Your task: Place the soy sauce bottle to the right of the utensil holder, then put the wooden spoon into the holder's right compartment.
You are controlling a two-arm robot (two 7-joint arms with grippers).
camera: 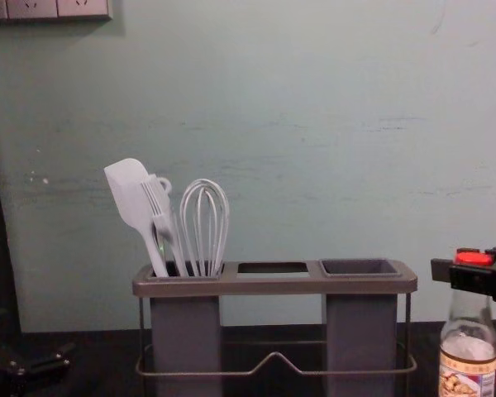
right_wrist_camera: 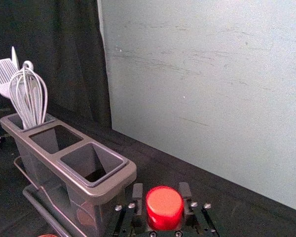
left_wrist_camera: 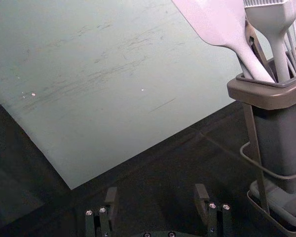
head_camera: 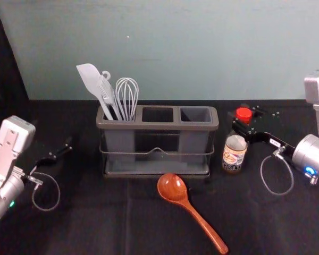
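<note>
At three o'clock of the utensil holder (head_camera: 157, 126): the soy sauce bottle (head_camera: 234, 154) is standing upright just beside it, seemingly on the worktop (head_camera: 95, 218), matching its assigned side.
Right gripper (right_wrist_camera: 161, 188): fingers (right_wrist_camera: 138, 193) are opening around the red cap (right_wrist_camera: 164, 210), probably releasing the bottle.
Left gripper (left_wrist_camera: 157, 189): parked at nine o'clock, its fingers are spreading wide, holding nothing.
Wooden spoon (head_camera: 172, 188): it is lying near the holder's front, handle pointing toward five o'clock, leaving the right compartment (head_camera: 195, 115) ready for the second placement.
</note>
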